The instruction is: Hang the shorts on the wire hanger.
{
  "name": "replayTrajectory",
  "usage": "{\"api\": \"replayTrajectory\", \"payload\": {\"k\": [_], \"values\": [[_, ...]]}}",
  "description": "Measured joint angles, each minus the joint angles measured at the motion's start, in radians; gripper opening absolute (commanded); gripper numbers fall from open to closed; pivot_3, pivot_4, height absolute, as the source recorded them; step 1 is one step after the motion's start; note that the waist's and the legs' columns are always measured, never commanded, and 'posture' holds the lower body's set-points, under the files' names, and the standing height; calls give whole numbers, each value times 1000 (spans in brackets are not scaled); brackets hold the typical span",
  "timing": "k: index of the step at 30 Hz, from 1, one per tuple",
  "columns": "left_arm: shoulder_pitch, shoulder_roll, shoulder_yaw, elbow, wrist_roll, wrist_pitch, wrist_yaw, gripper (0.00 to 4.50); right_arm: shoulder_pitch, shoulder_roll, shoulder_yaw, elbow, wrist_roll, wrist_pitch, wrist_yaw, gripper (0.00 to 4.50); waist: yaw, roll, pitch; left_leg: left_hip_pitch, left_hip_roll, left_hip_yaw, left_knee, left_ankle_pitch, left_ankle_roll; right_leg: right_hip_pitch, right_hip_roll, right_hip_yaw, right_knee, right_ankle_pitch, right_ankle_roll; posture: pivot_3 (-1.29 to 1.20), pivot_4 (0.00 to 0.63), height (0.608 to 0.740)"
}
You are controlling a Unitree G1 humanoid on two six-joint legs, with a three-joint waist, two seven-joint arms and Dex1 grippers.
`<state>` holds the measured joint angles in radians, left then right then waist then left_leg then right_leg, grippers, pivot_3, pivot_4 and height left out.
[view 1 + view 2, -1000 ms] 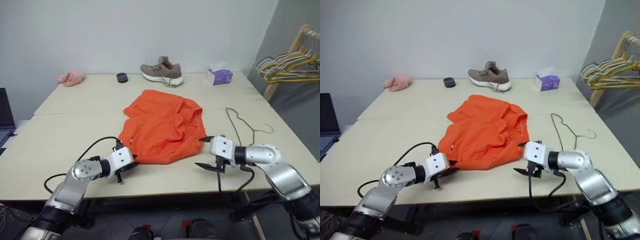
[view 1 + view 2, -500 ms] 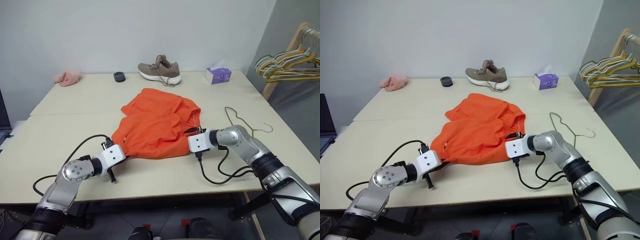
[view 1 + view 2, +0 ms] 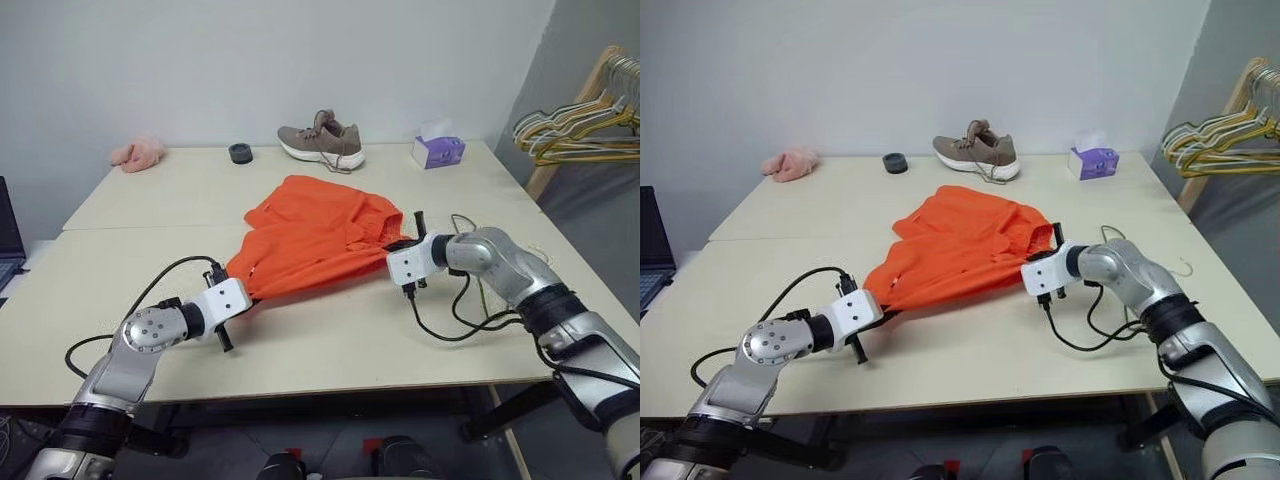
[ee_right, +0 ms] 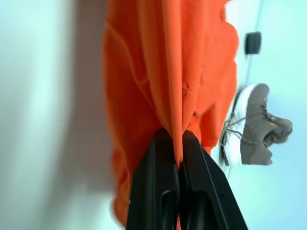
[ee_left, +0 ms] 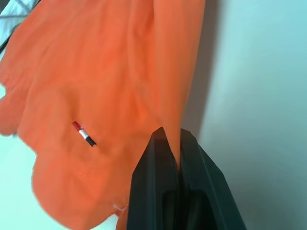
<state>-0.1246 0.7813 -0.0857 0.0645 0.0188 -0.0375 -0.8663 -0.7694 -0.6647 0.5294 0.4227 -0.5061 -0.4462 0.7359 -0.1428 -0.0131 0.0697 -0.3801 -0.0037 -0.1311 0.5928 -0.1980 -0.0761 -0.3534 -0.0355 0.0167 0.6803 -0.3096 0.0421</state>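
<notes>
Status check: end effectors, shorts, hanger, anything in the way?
Both end effectors shut on the shorts: left at near edge, right at right edge. Hanger bare on table behind right arm. Nothing blocking.

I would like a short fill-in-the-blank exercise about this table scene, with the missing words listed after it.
1. Both pincers are shut on the ____ shorts.
2. The left pincer and the right pincer each pinch a fold of ____.
3. The wire hanger lies on the table, on the robot's ____ side of the shorts.
4. Near the far edge of the table, a ____ stands between the small black ring and the purple tissue box.

Missing words: orange; fabric; right; shoe
</notes>
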Motion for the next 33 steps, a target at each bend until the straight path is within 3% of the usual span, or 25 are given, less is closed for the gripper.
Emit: {"api": "replayTrajectory", "payload": {"k": [5, 9, 18, 20, 23, 31, 33], "values": [[174, 132, -15, -217, -137, 168, -211, 0, 199, -86, -15, -254, 114, 90, 164, 35, -16, 1, 1, 0, 1, 1, 0, -1, 1, 0, 0, 1, 1, -2, -1, -153, 0, 740], [261, 204, -5, -343, -226, 286, -292, 0, 275, -125, -42, -409, 187, 200, 257, 35, -21, 3, 2, 2, 1, 0, 0, -1, 1, 1, 0, -1, 2, -2, -1, -154, 0, 740], [335, 222, -4, -371, -251, 299, -296, 0, 346, -171, -46, -557, 263, 340, 383, 35, -18, 2, 3, 16, 1, -1, 0, -1, 0, 10, -4, 0, 1, -5, -7, -144, 0, 740], [329, 213, -4, -362, -243, 291, -273, 0, 347, -169, -46, -559, 272, 360, 394, 463, -15, 2, 3, 16, 1, 0, 0, -1, 0, 10, -3, -1, 1, -6, -7, -142, 0, 740], [320, 194, 0, -342, -244, 297, -250, 630, 351, -170, -64, -559, 280, 397, 400, 1402, -8, 2, 3, 15, 1, 0, 0, -1, 0, 9, -2, -1, 1, -6, -7, -141, 0, 740], [317, 154, 101, -427, -390, 460, -224, 3180, 355, -192, -160, -640, 461, 598, 526, 4278, 5, 2, 3, 15, 1, 0, 0, -2, 0, 10, -2, -1, 0, -7, -8, -138, 0, 740], [315, 137, 121, -457, -439, 499, -218, 3752, 356, -192, -199, -668, 524, 674, 534, 4500, 5, 2, 3, 15, 1, 0, 0, -2, 0, 11, -2, -1, 0, -7, -8, -139, 0, 740]]}}
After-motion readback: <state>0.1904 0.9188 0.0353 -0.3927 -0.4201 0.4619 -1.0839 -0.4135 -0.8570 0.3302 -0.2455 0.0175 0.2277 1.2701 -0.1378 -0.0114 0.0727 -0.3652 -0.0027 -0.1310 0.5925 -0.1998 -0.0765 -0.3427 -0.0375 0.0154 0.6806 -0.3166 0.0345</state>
